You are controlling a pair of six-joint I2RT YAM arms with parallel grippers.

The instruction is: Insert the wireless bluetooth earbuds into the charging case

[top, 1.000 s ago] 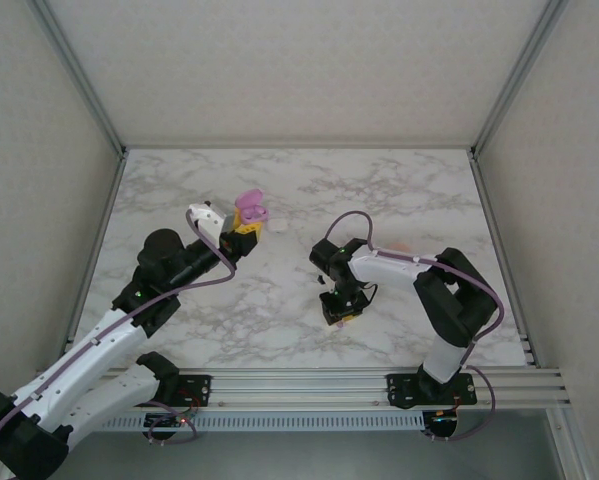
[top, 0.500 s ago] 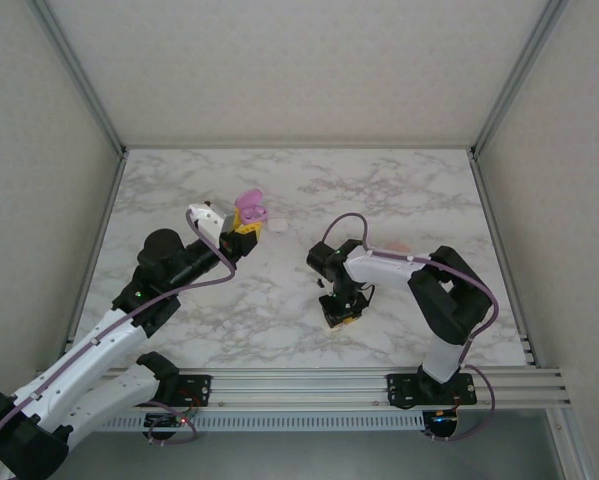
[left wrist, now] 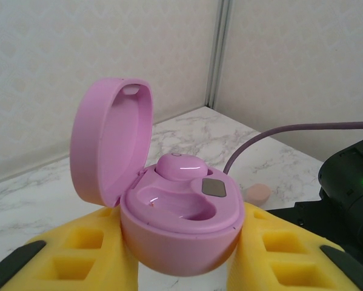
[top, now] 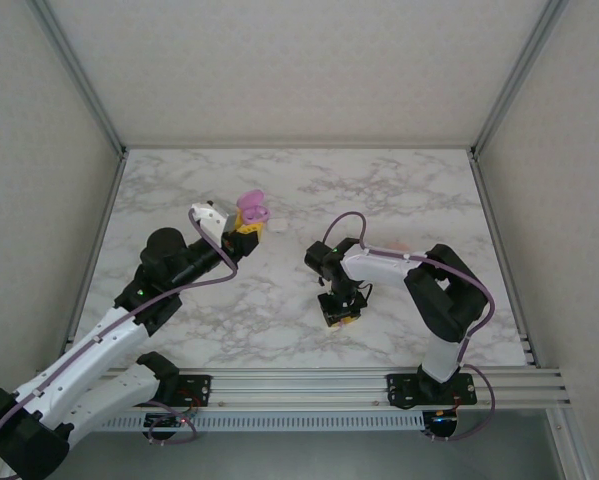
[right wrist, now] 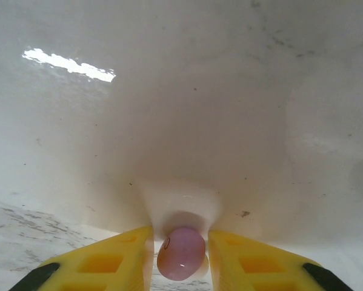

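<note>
My left gripper [top: 245, 224] is shut on the base of a pink charging case [left wrist: 181, 233], held up off the table. Its lid [left wrist: 108, 142] stands open to the left. One pink earbud [left wrist: 180, 167] sits in the far socket, and the near socket is bare. My right gripper [top: 341, 316] points down at the table near the front middle. Its yellow fingers [right wrist: 111, 264] stand on both sides of a small pink-purple earbud [right wrist: 181, 253]. A pale rounded shape lies just behind that bud.
A peach-pink oval object lies on the marble table [top: 179, 190] to the right of the case, also seen from above. A small white object [top: 279, 227] rests beside the left gripper. Frame rails run along the table's edges.
The right gripper's jaws have closed a little further round the pink-purple earbud, and the right arm has shifted slightly left. The left gripper has held the case almost still.
</note>
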